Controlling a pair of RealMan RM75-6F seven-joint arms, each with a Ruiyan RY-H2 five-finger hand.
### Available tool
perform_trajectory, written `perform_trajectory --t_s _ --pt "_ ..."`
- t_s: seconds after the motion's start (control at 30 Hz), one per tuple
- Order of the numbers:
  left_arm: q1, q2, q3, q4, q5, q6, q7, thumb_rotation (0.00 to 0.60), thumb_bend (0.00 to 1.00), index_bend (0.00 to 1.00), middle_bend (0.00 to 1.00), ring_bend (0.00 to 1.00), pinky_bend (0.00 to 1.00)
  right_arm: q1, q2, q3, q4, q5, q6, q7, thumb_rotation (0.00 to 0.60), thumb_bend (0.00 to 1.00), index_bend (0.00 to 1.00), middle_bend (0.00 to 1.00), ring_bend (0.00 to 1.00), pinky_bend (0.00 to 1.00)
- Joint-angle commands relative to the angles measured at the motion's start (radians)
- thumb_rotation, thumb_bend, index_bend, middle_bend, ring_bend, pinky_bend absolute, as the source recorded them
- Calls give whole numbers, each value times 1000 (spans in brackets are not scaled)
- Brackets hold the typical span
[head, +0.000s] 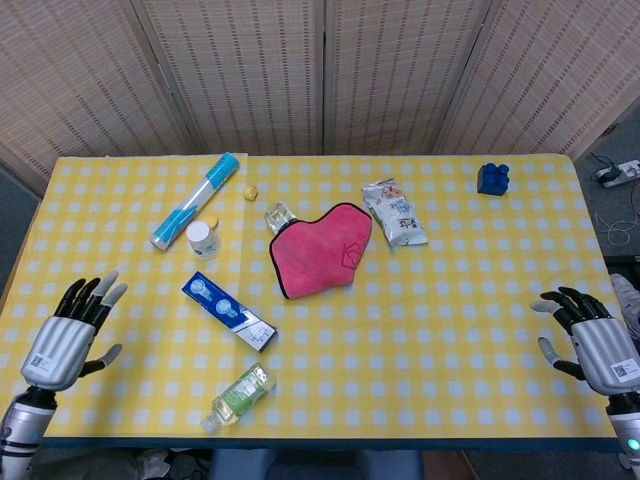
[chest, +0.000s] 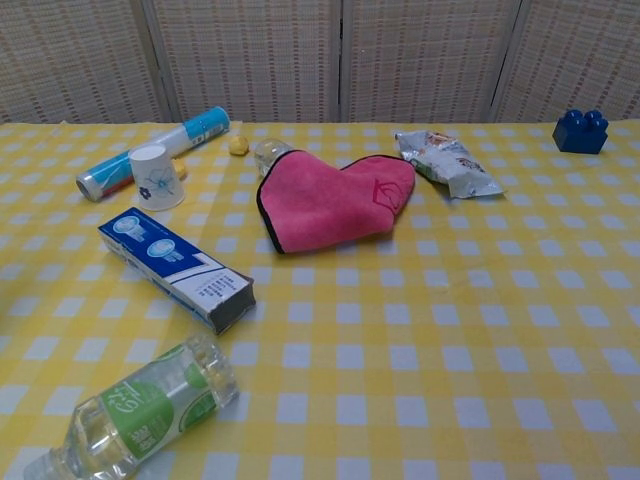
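Nothing is grasped yet: the left hand (head: 68, 338) hovers with fingers spread and empty over the near-left table edge, nearest the blue toothpaste box (head: 229, 310) and lying water bottle (head: 238, 396), while the right hand (head: 592, 340), likewise spread, waits near-right.

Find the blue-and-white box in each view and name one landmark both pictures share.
Head view: the blue-and-white box lies left of centre, between the paper cup and the green-labelled bottle.
Chest view: the box lies at left, mid-height, its grey end towards the camera.
Shared landmark: the pink cloth, up and right of it.
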Motion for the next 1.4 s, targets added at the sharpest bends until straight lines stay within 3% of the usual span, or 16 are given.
perform_trajectory --t_s 0.03,0.37,0.77,1.4 --pt "-78 -2 -14 26 31 -83 -4 600 261 51 19 44 11 -1 1 0 -2 3 -1 -2 600 325 300 233 135 184" --pt "-250 -29 -18 66 38 -302 42 600 261 103 37 53 11 -1 1 1 -5 12 -9 -9 600 326 300 233 135 184" --pt "-391 -85 -12 136 12 -473 129 600 261 103 37 53 11 5 -4 2 2 19 -24 -5 600 325 300 233 135 184" --pt "-506 -182 -9 201 -88 -605 293 600 261 109 37 56 11 0 -13 2 32 38 -33 22 600 326 300 233 135 184"
